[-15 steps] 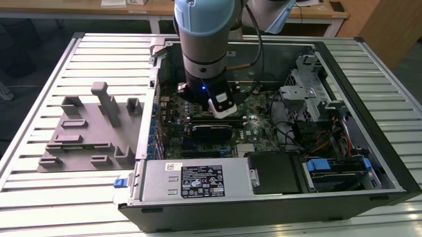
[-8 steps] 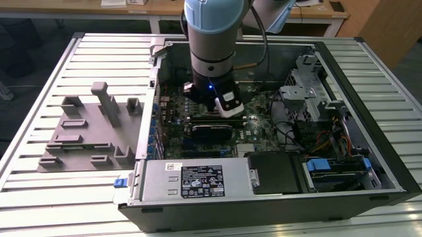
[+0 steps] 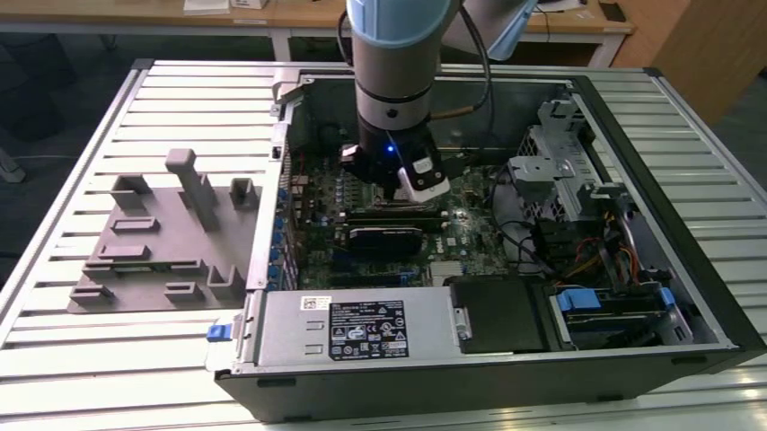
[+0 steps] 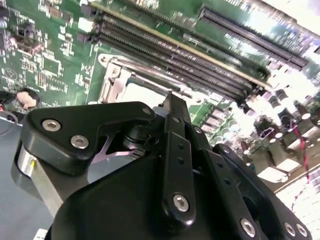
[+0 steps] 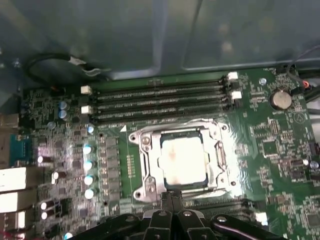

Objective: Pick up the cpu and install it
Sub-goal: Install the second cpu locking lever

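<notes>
In the first wrist view the cpu (image 5: pixel 184 160), a pale silver square, lies flat inside the metal socket frame (image 5: pixel 145 150) on the green motherboard (image 5: pixel 280 145). My gripper (image 5: pixel 172 199) hangs just over the socket's near edge with its black fingers pressed together and nothing between them. The second wrist view shows the fingertips (image 4: pixel 170 102) closed in front of the cpu (image 4: pixel 141 92) and the socket frame (image 4: pixel 111 75). In the exterior view the arm reaches down into the open computer case (image 3: pixel 671 350), and the gripper (image 3: pixel 392 202) sits low over the board's middle.
Black memory slots (image 5: pixel 160 102) run alongside the socket. A grey fixture plate with blocks (image 3: pixel 162 238) lies at the exterior view's left on the slatted table (image 3: pixel 72 359). The case holds a power supply (image 3: pixel 359 328), drive cages (image 3: pixel 563 162) and cables (image 3: pixel 587 251).
</notes>
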Available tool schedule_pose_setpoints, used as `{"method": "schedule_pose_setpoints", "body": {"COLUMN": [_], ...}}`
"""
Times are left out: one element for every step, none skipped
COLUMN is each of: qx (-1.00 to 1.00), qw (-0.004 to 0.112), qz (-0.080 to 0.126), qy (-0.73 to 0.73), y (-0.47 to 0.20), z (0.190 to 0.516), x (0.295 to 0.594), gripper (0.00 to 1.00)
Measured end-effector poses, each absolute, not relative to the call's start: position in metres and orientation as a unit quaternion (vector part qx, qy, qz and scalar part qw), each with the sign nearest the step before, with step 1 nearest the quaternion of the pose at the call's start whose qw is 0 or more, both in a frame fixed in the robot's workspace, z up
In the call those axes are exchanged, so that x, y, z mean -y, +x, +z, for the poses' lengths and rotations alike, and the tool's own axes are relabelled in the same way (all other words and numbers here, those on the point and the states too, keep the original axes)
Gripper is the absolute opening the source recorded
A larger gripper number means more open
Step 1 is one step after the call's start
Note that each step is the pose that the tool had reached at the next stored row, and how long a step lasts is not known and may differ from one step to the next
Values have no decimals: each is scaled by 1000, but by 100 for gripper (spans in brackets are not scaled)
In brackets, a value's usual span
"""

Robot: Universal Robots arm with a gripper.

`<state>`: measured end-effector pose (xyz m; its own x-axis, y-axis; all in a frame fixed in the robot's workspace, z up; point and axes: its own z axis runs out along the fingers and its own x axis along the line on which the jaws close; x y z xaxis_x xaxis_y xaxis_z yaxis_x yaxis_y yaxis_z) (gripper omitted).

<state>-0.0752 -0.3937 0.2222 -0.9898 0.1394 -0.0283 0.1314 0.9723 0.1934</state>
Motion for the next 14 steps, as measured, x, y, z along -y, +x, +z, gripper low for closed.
{"method": "schedule_pose_setpoints", "body": {"qx": [-993,-993,-993,-993,-994,-994,-994,-994,-994,-994,-994,-994,-994,-994], "qw": [21,21,21,21,22,22,22,22,22,22,22,22,22,22], "qz": [94,92,91,89,87,86,84,83,82,81,80,79,78,78], "qy": [68,68,68,69,69,69,70,70,70,70,70,70,70,70], "y": [-75,-74,-74,-72,-71,-70,-68,-68,-67,-66,-65,-64,-63,-62], "z": [222,222,222,222,222,222,222,222,222,222,222,222,222,222], "x": [391,389,388,387,386,385,384,382,380,378,377,375,374,372], "gripper": [11,11,11,11,11,11,11,11,11,11,11,11,11,11]}}
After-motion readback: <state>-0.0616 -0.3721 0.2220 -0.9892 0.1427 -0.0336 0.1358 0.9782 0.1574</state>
